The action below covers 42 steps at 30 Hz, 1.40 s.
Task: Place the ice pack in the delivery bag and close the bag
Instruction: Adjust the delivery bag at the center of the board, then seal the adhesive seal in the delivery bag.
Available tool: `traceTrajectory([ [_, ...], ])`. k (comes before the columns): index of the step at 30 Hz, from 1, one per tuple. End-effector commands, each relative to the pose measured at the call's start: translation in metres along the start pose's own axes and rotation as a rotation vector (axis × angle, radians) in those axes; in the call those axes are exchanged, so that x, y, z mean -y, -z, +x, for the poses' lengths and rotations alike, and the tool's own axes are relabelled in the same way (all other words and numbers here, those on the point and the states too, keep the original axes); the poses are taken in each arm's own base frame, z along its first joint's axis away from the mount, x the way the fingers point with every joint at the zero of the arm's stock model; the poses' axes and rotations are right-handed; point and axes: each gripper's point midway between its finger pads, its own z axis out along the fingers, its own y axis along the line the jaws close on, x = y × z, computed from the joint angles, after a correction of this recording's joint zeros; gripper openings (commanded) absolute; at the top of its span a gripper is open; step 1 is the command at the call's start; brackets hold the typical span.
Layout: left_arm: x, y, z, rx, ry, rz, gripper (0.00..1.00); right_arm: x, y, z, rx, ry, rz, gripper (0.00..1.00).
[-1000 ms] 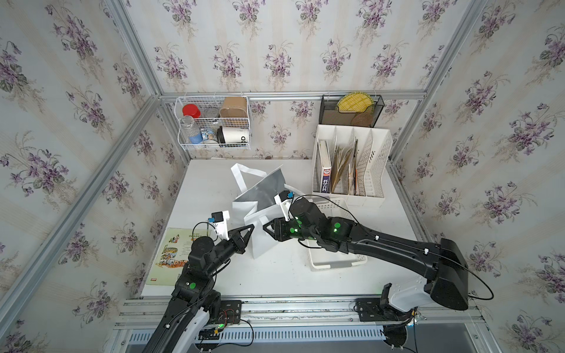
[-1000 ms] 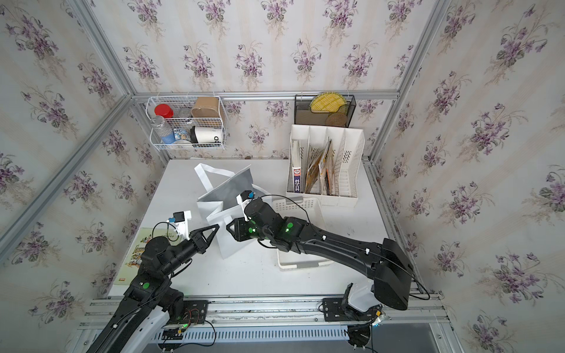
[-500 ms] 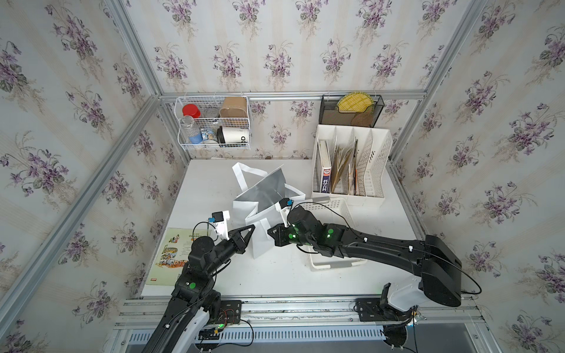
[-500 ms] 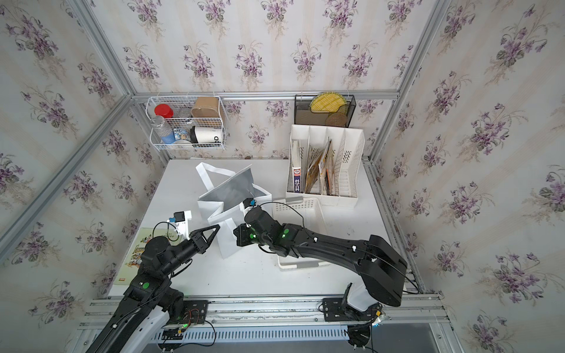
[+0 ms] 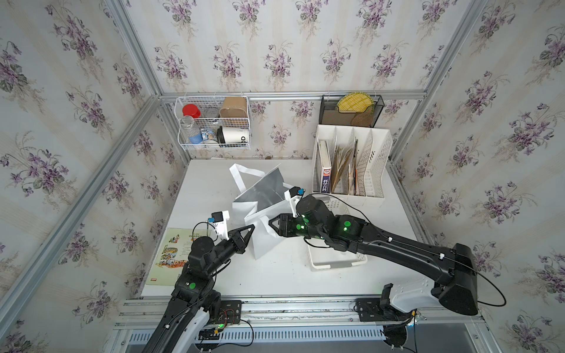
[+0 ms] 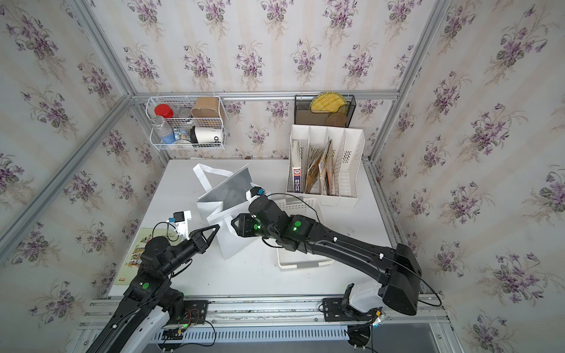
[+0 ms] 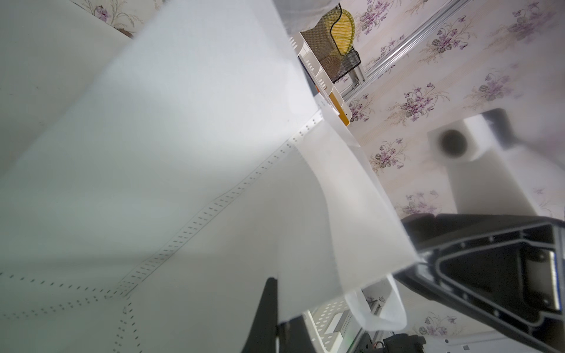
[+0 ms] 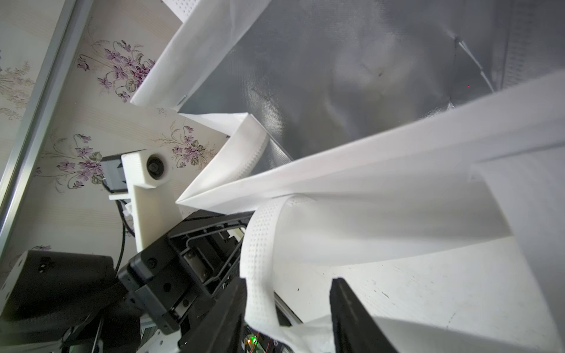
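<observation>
Delivery bag [image 5: 263,195] stands mid-table, between your arms. Left gripper [image 5: 251,228] pinches its near-left rim. Right gripper [image 5: 270,222], just right, jaws apart, straddles the near strap handle [image 8: 260,244]. No ice pack shows.

- Both top views: high over the front edge, facing steeply down and back, holding the whole table [image 5: 275,281]; they overlap almost fully.
- Left wrist view: hard against the bag's [image 7: 153,152] white outside.
- Right wrist view: close, facing its foil mouth.
- Both wrist views share the bag; left sees the right camera [image 7: 452,146], right sees the left camera [image 8: 156,166].
</observation>
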Motion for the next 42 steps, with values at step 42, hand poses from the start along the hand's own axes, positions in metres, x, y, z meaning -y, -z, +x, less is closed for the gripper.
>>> traceTrajectory([
  [42,0.003,0.001,-0.004,0.023,-0.026,0.013,0.0,-0.049,-0.081,-0.111,0.069,-0.569,-0.012,0.42],
])
